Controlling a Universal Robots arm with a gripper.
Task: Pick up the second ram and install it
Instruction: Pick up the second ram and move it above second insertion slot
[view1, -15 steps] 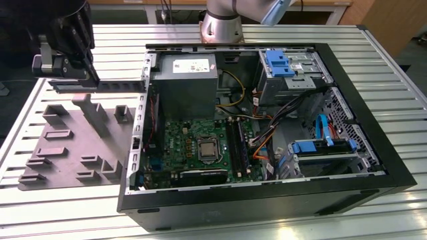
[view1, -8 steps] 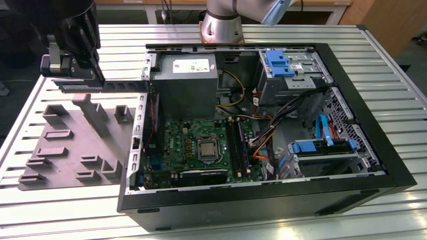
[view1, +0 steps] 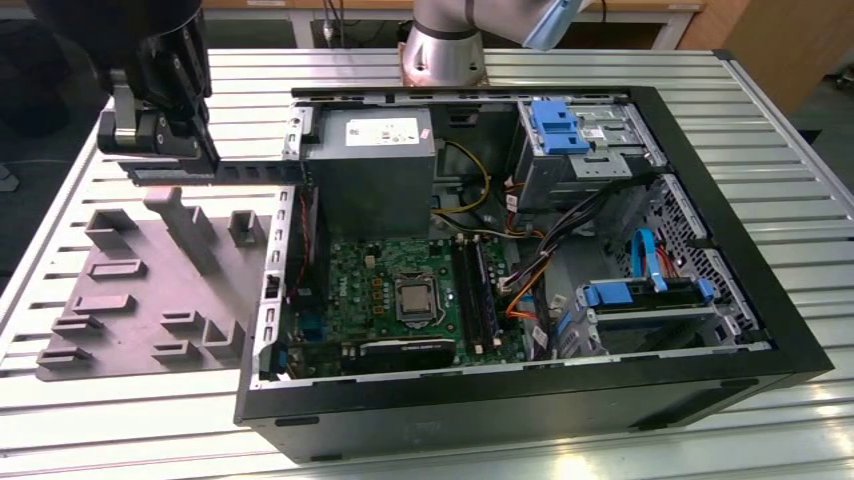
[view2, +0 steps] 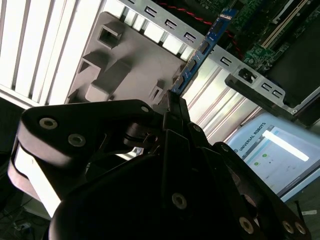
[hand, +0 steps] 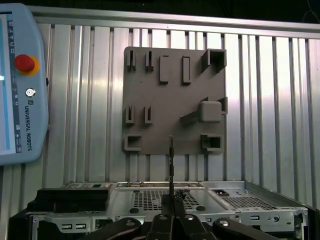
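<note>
Clamping the second ram (view2: 205, 47), the end effector (view2: 173, 102) hangs near the grey tray (hand: 165, 100).

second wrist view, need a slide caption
Jaws shut on the ram stick over the grey tray, open computer case beyond

The second ram (hand: 171, 156) hangs over the tray (hand: 167, 107), which lies on the table (hand: 280, 100) beside the case (view1: 534, 400).

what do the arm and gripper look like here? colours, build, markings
The arm shows a silver-grey cylindrical joint housing, with a light blue cap on the next joint. The gripper is mostly matte black. It is built from flat linkage bars joined by round pivot pins and narrows to slim fingers. I can make out no markings on it.
</note>
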